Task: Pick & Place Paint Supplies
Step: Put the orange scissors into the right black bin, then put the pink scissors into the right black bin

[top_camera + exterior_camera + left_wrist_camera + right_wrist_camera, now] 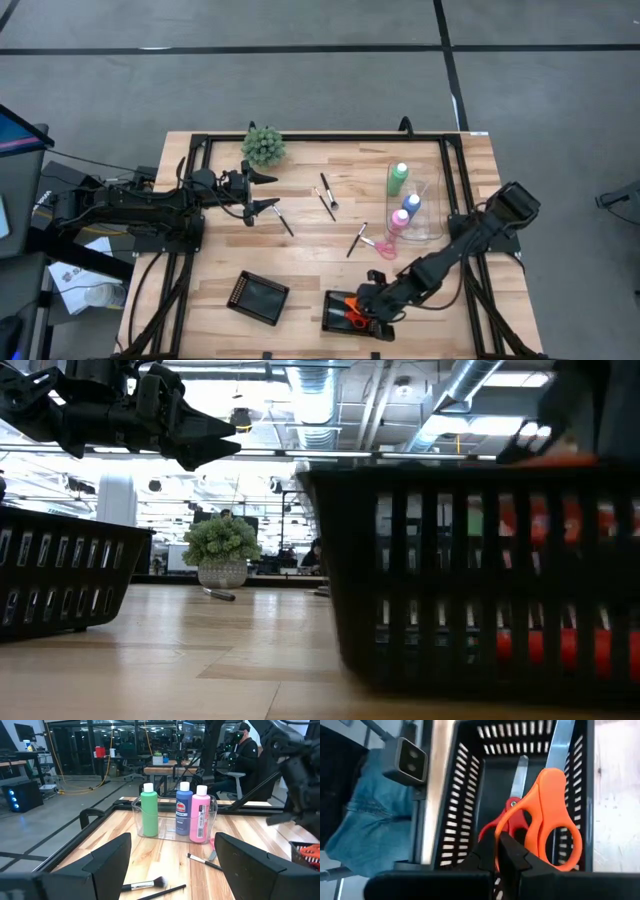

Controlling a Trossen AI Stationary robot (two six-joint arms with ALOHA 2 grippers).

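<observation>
My right gripper [364, 304] is shut on orange-handled scissors [547, 815] over a black slotted tray [335, 318] near the table's front edge. Red-handled scissors [512, 812] lie inside that tray. My left gripper [266, 192] is open and empty above the table's left middle, beside a thin brush [284, 222]. Green [149, 812], blue [184, 815] and pink [200, 817] bottles stand in a clear bin [428, 215]. Three more brushes [327, 193] [357, 240] and pink scissors [384, 246] lie on the wood. My right gripper pinches the rim of one orange finger loop [496, 834] between its two fingers [512, 857]. The scissors stretch away from the fingers, blades [560, 745] pointing over the tray's far wall. Whether the blades rest on the tray, I cannot tell.
A second black tray [258, 298] lies at the front left. A bushy green plant ball [264, 145] stands at the far edge, close to my left gripper. A black metal frame [455, 180] runs along the table's sides. Bare wood lies in the middle.
</observation>
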